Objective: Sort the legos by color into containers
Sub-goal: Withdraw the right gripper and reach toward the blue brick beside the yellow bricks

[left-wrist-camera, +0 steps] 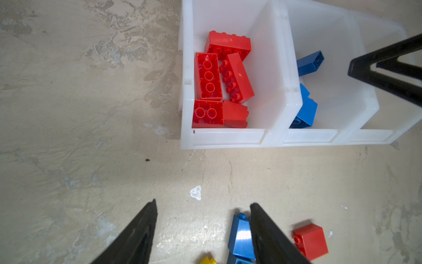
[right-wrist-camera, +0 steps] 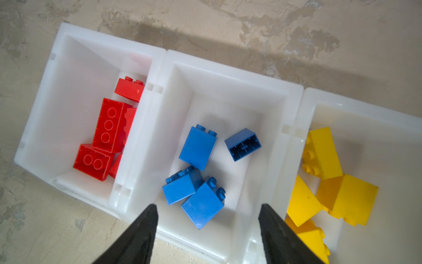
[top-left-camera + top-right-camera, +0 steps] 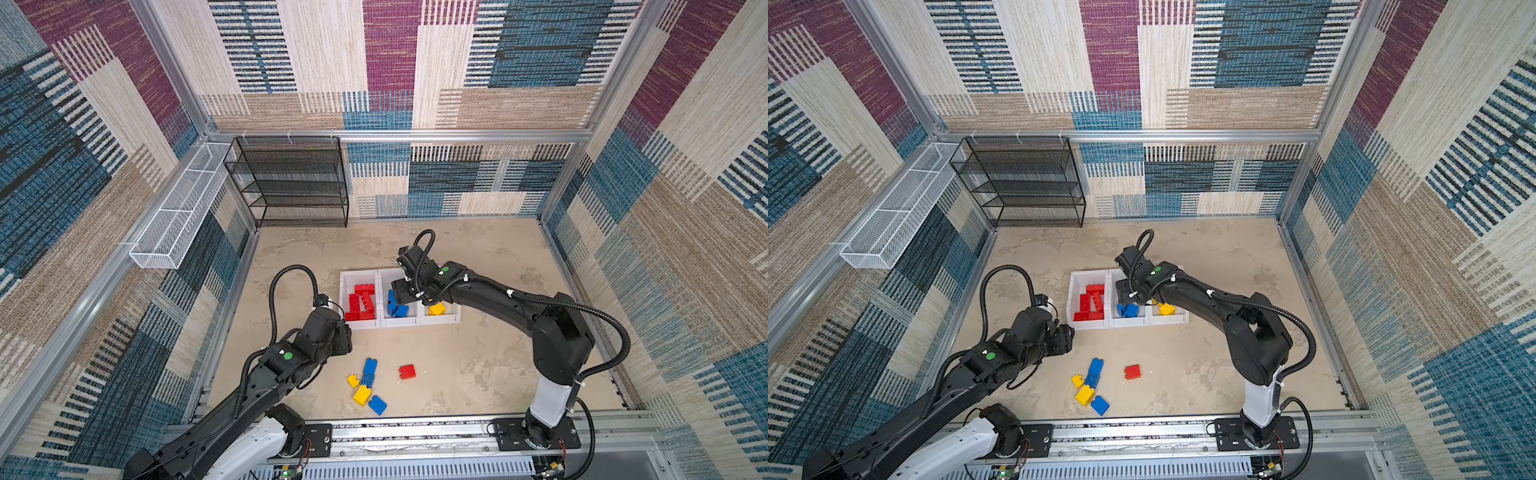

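Left gripper point(image 1: 203, 203) hangs over the table point(image 3: 478, 353), jaws well apart and holding nothing, with a loose blue brick point(image 1: 241, 237) and a loose red brick point(image 1: 311, 241) lying just beside it, short of the red bin point(image 1: 186, 91) and its red bricks point(image 1: 209, 77). Over the middle bin point(image 2: 228, 75) the right gripper point(image 2: 207, 205) is spread wide and empty above four blue bricks point(image 2: 197, 147). Yellow bricks point(image 2: 324, 153) sit in the rightmost bin point(image 2: 365, 107).
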